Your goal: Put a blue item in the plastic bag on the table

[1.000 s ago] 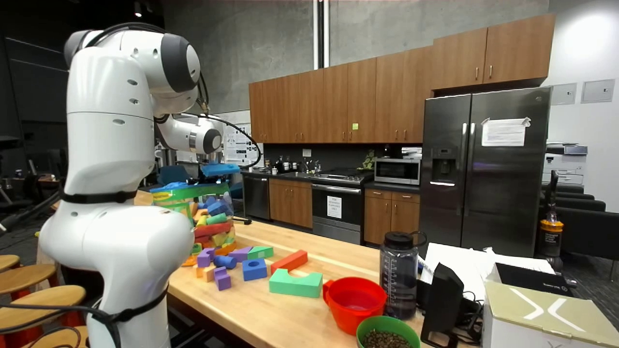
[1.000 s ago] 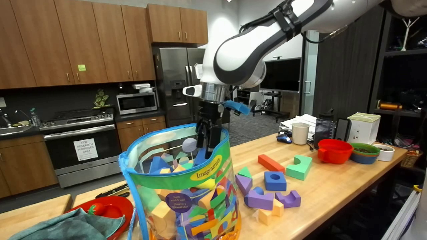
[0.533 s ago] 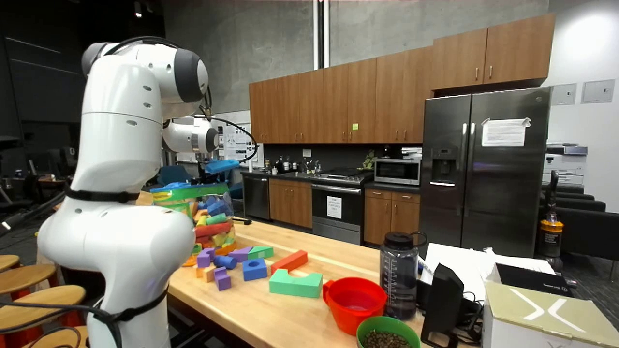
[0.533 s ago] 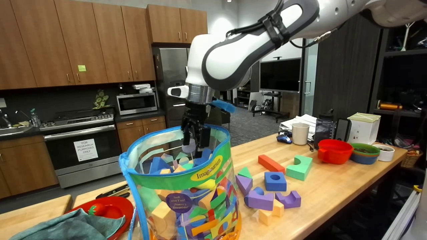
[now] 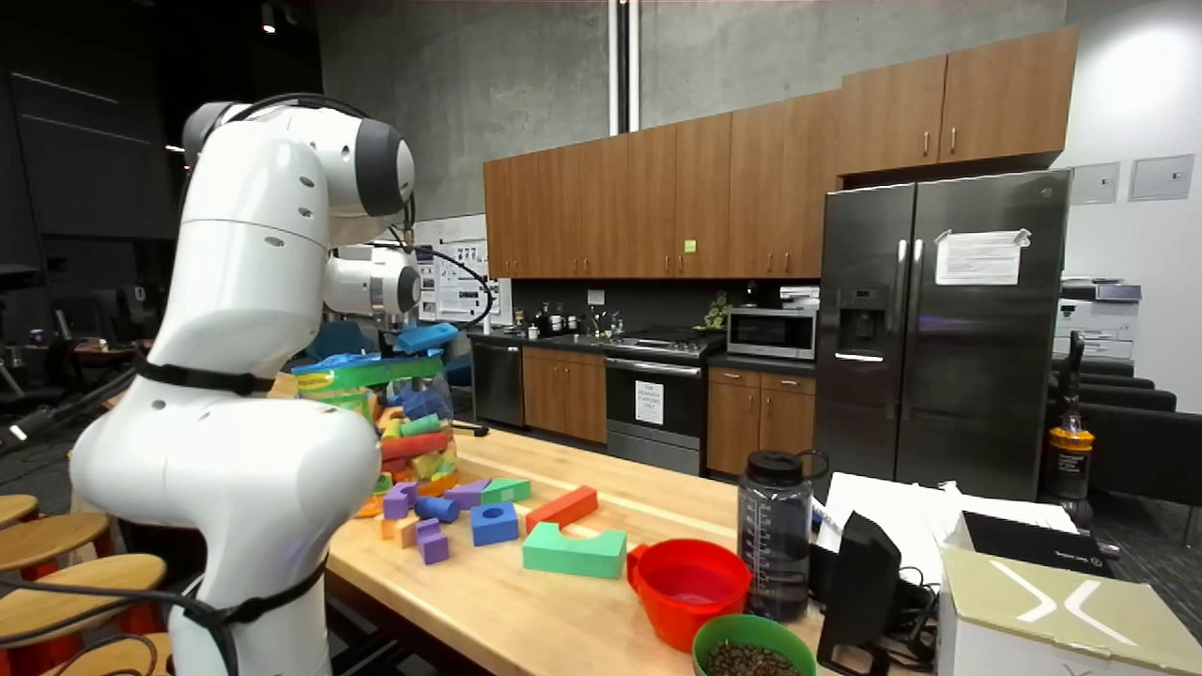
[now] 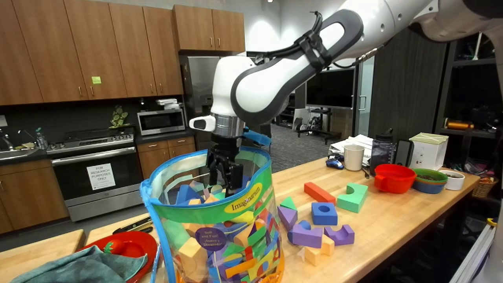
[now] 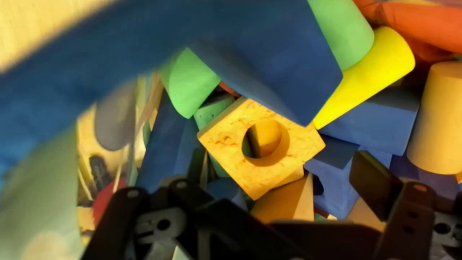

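The clear plastic bag [image 6: 196, 214] with a green band and blue rim stands open on the light wood table [image 6: 377, 232]; it also shows in an exterior view [image 5: 347, 377], partly behind the arm. It is full of multicoloured blocks. My gripper [image 6: 224, 181] is inside the bag's mouth, fingers pointing down. In the wrist view the gripper [image 7: 283, 177] is open with nothing held, above a yellow block with a hole [image 7: 231, 142]. Blue blocks lie around it, one large [image 7: 267, 61] and one at right [image 7: 375, 122]. A blue block with a hole [image 6: 324, 219] and a blue cylinder [image 5: 437, 508] lie on the table.
Purple, orange, green and red blocks lie beside the bag. A red bowl [image 6: 394, 179], green bowl [image 6: 430, 175], dark bottle [image 6: 382, 151] and white mug [image 6: 353, 158] stand farther along. A red plate [image 6: 137, 245] with a cloth [image 6: 84, 267] is on the bag's other side.
The arm has come down, and the gripper has moved left and lower in the exterior view that faces the bag, deeper into its mouth. The blocks on the table have not moved.
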Available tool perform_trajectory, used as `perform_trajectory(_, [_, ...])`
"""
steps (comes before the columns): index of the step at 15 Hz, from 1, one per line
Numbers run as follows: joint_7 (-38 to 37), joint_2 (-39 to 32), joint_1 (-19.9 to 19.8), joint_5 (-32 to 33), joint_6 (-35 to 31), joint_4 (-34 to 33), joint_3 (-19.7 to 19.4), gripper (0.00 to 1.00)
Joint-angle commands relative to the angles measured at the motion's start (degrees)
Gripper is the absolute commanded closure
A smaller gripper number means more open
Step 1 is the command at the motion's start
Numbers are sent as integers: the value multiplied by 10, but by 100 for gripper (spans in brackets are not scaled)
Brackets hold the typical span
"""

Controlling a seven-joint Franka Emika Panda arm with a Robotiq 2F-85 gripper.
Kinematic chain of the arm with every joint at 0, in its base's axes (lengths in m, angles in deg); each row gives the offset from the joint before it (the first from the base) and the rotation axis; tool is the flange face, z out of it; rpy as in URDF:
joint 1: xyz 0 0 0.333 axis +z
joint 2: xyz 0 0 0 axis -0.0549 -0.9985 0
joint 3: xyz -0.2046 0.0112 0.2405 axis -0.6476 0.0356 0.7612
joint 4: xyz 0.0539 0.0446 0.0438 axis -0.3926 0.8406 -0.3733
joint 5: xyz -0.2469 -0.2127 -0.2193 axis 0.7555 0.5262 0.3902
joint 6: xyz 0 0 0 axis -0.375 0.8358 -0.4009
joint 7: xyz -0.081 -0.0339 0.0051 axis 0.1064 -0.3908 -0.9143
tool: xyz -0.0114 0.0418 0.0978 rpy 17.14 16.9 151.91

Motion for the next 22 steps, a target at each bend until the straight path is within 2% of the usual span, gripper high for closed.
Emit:
perform_trajectory(1, [2,-16,7,14,-19,-13,3,0])
perform_trajectory(10, [29,0,1,105,38,-23,-17,0])
perform_trajectory(18, [21,43,-13,91,117,34,-21,0])
perform_trajectory(22, [7,55,-14,94,99,53,-25,0])
